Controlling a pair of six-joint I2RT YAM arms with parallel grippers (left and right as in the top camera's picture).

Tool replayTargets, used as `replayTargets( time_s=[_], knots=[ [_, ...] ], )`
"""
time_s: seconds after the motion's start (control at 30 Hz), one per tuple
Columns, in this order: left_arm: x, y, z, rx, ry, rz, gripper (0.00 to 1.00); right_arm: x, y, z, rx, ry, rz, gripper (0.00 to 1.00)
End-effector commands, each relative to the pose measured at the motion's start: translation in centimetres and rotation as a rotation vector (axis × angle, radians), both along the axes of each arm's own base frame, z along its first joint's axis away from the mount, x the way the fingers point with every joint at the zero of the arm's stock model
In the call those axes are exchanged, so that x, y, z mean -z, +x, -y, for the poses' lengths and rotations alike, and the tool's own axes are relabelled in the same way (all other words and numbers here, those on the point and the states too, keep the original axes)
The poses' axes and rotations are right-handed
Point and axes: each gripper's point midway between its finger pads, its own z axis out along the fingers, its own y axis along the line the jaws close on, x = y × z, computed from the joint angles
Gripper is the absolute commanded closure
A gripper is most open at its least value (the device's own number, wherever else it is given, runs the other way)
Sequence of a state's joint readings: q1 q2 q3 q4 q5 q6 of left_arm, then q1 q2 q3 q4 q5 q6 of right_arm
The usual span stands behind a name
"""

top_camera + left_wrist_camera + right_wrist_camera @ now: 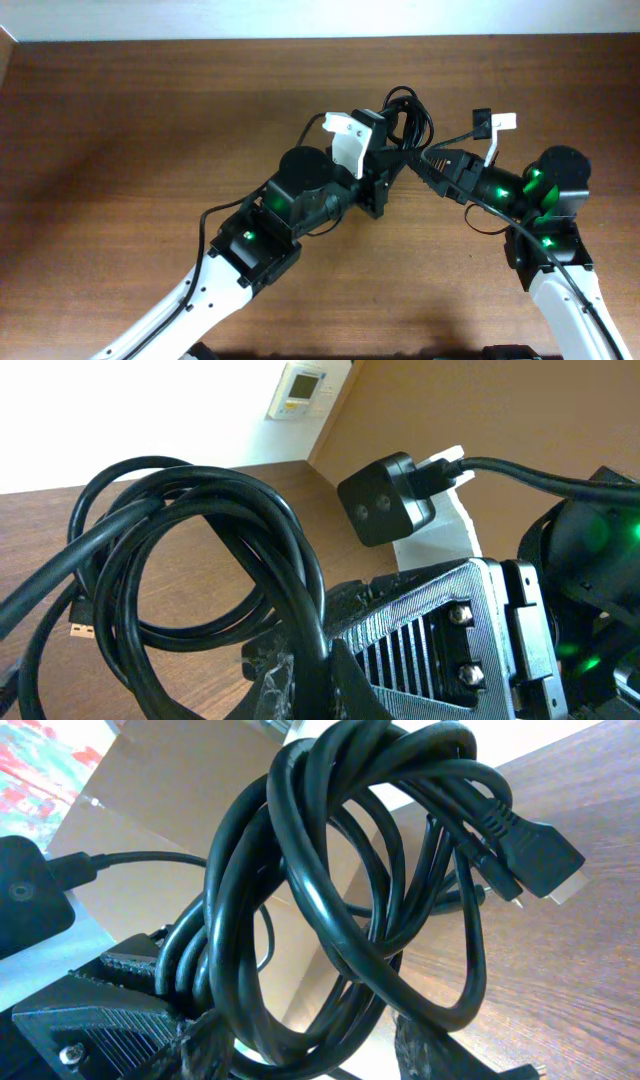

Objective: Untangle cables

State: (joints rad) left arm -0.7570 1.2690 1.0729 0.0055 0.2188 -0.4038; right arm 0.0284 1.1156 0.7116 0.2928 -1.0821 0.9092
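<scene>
**Overhead.** The cables point(405, 110) sat bunched in a tight coil at the far middle of the table point(150, 120), lifted between the two arms. The left gripper point(392, 150) met the coil from the near left. The right gripper point(425, 165) came in from the right, just beside it.

**Left wrist.** The left gripper point(310, 670) was closed on the cables point(305, 590), a single strand pinched at the bottom of the loops. A small yellowish plug point(80, 625) hung free on the left.

**Right wrist.** The right gripper point(310, 1050) had its jaws apart with the lower loops of the cables point(225, 940) between them. I could not tell whether they pressed on the cord. A large plug point(540, 855) and a thinner one stuck out to the right.

**Handling, my judgement.** The cord looked light, soft and smooth, with enough spring to keep its coil, so it may slide in a loose pinch. The plugs are stiff, so they would likely catch in the loops. The best hold would be a single strand just behind a free plug, not the bundle.
</scene>
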Motion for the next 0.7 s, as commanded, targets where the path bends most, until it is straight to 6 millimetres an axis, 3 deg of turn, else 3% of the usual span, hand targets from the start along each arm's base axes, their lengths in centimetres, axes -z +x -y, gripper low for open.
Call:
replayTargets(
  time_s=[0.0,0.1,0.27,0.5,0.67],
  knots=[
    [-2.69,-7.80,4.62,0.366,-0.076,0.027,1.00,0.55,-0.83,-1.50,-0.072,-0.006,-0.006,0.62],
    [-2.69,-7.80,4.62,0.366,-0.076,0.027,1.00,0.54,-0.82,-1.50,-0.072,-0.006,-0.005,0.74],
    [-2.62,-7.99,4.65,0.377,-0.075,0.023,1.00,0.53,-0.81,-1.50,-0.072,-0.007,-0.001,0.80],
    [-2.53,-7.99,4.64,0.376,-0.072,0.021,1.00,0.54,-0.82,-1.50,-0.072,-0.007,-0.002,0.82],
    [-2.10,-7.02,4.34,0.317,-0.055,0.015,1.00,0.54,-0.83,-1.50,-0.073,-0.007,-0.003,0.93]
  ],
)
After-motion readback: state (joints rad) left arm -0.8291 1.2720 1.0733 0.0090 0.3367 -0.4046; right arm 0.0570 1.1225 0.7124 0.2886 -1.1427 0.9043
